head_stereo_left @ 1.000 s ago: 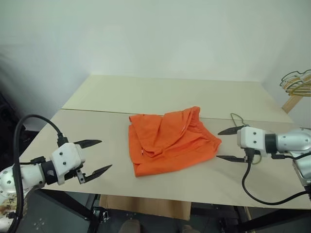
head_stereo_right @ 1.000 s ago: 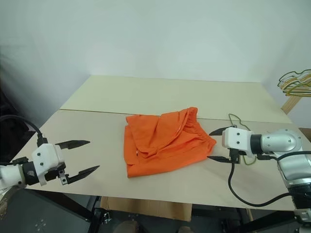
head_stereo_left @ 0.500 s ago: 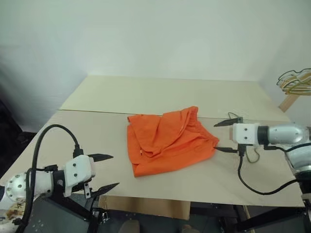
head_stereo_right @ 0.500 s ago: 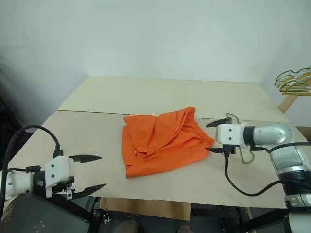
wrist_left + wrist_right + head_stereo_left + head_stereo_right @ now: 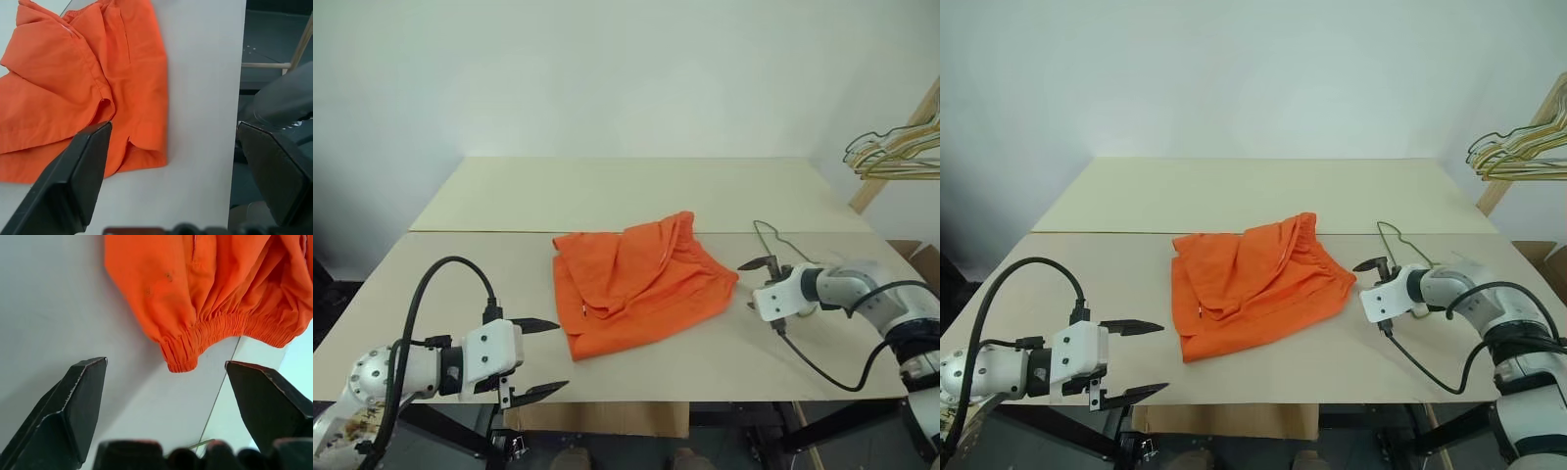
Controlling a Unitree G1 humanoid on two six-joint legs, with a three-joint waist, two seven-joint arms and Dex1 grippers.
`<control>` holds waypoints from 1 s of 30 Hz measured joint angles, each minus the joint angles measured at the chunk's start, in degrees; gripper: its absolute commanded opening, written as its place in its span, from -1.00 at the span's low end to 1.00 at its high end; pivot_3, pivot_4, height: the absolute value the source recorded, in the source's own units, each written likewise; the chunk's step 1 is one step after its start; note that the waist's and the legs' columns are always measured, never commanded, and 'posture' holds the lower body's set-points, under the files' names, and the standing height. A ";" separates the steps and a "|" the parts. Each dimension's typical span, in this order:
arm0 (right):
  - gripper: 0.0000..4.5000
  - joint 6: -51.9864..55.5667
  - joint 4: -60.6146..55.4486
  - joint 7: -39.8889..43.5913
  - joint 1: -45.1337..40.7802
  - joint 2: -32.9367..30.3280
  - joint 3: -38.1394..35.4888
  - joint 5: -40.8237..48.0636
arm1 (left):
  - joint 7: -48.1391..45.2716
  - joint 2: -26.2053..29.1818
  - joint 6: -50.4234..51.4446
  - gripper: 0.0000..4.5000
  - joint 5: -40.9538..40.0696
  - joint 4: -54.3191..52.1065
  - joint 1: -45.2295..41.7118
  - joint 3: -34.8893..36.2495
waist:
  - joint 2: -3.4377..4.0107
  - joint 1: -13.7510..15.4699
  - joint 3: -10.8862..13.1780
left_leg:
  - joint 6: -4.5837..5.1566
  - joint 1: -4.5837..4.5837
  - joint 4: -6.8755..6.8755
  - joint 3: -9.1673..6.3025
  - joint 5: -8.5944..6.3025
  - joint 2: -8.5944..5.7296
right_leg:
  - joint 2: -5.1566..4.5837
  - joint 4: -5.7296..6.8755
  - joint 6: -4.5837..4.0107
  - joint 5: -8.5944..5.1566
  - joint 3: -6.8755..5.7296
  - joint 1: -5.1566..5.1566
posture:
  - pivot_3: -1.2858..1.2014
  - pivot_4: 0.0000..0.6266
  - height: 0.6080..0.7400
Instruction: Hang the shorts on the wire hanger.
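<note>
Left eye view: we note the bright orange fabric shorts (image 5: 636,279) lying crumpled near the middle of the pale bench (image 5: 607,186), partly folded over themselves, gathered elastic waistband toward the robot's right. The thin dark wire hanger (image 5: 773,240) lies flat on the bench just beside the waistband, on its right; only one end corner of its frame and a part of the wire are visible, the rest being hidden behind the right arm.

The right gripper (image 5: 756,281) sits low over the bench just beside the waistband end of the shorts, jaws spread wide, grasping nothing. In the right wrist view the waistband edge (image 5: 195,340) lies between and ahead of its two black fingers (image 5: 68,416), not yet touched. The left gripper (image 5: 546,357) hovers at the near bench edge, close beside the shorts' leg hem, jaws likewise released and empty.

Handling, as we judge it: the shorts are light, soft and limp; they will sag and slide if pinched on a single loose layer. The elastic waistband is the thickest, firmest hold. The hanger looks light and stiff, but thin and flat on the bench, so awkward to pinch.

Containers: none on the bench. A cluster of spare wire hangers (image 5: 891,157) hangs off to the far right.
</note>
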 measured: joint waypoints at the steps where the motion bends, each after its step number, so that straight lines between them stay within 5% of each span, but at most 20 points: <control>1: 0.99 -0.28 1.72 -2.30 -0.79 0.77 0.90 -1.77 | 0.10 -0.04 0.18 0.97 0.01 -0.35 0.07 -0.22 | 0.00 -0.08 0.00 | 0.00 0.00 0.00 -0.01 0.00 -0.01 | 0.00 0.01 0.00 0.00 0.02 0.00 | 0.15 -1.00 1.00; 9: 0.99 -1.25 12.79 -14.14 -7.59 5.69 5.69 -7.78 | 1.03 -0.20 0.67 0.97 0.01 -1.96 0.18 -0.86 | 0.00 -0.23 0.00 | 0.00 0.05 0.00 -0.07 0.00 -0.02 | 0.01 0.04 0.00 0.02 0.03 0.03 | 0.17 -1.00 1.00; 12: 0.72 -1.66 15.31 -15.04 -8.87 6.63 6.82 -8.01 | 1.12 -0.20 1.03 1.00 0.01 -2.13 0.22 -0.86 | 0.00 -0.15 0.00 | 0.00 0.05 0.00 -0.08 0.00 -0.02 | 0.02 0.03 0.00 0.02 0.03 0.04 | 0.17 -1.00 1.00; 23: -0.99 -4.00 18.54 -15.87 -9.12 7.48 9.69 -8.54 | 0.48 1.18 -0.05 1.00 3.24 -1.67 2.27 -1.69 | 0.01 -0.08 0.00 | 0.00 0.10 0.00 -0.09 0.00 -0.03 | 0.03 0.10 -0.01 0.01 0.04 0.04 | 0.17 -1.00 1.00; 30: -0.99 -4.26 18.60 -13.92 -9.09 7.55 9.40 -6.64 | 3.46 1.69 -3.49 1.00 13.18 1.39 -3.49 -8.30 | 0.02 0.18 -0.01 | 0.00 0.11 -0.01 -0.09 0.01 -0.04 | 0.04 0.10 0.01 0.02 0.03 0.06 | 0.16 -1.00 1.00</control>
